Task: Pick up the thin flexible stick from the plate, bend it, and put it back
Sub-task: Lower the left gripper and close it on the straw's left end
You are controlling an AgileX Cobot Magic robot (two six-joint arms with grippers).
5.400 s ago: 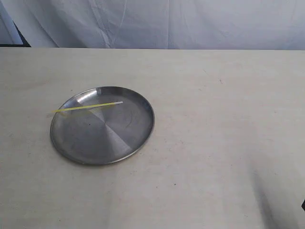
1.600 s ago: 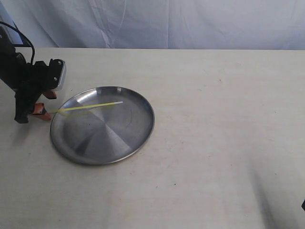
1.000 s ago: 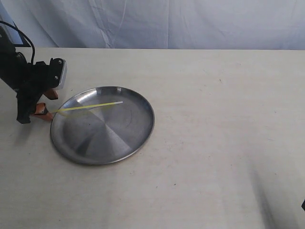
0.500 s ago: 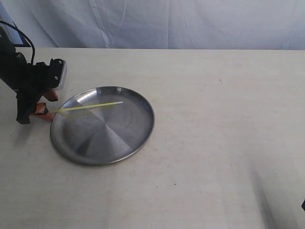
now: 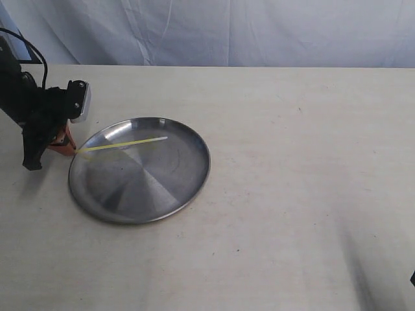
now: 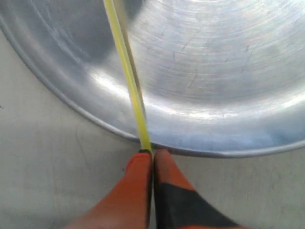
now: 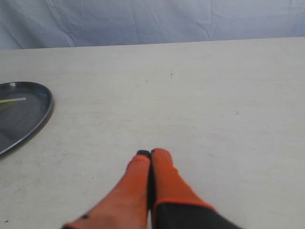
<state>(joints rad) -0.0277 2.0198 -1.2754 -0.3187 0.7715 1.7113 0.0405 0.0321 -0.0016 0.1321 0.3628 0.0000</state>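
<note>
Stick (image 5: 123,144) straight, whitish tip toward plate (image 5: 142,191) centre, left claw (image 6: 151,153) pinching end

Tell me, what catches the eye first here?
A shiny round plate lies left of centre on the pale table, with a neon yellow-green stick across it. The orange-tipped left hand is shut on the stick's end just outside the plate's rim. The right hand is shut and empty, apart from the plate.
</note>
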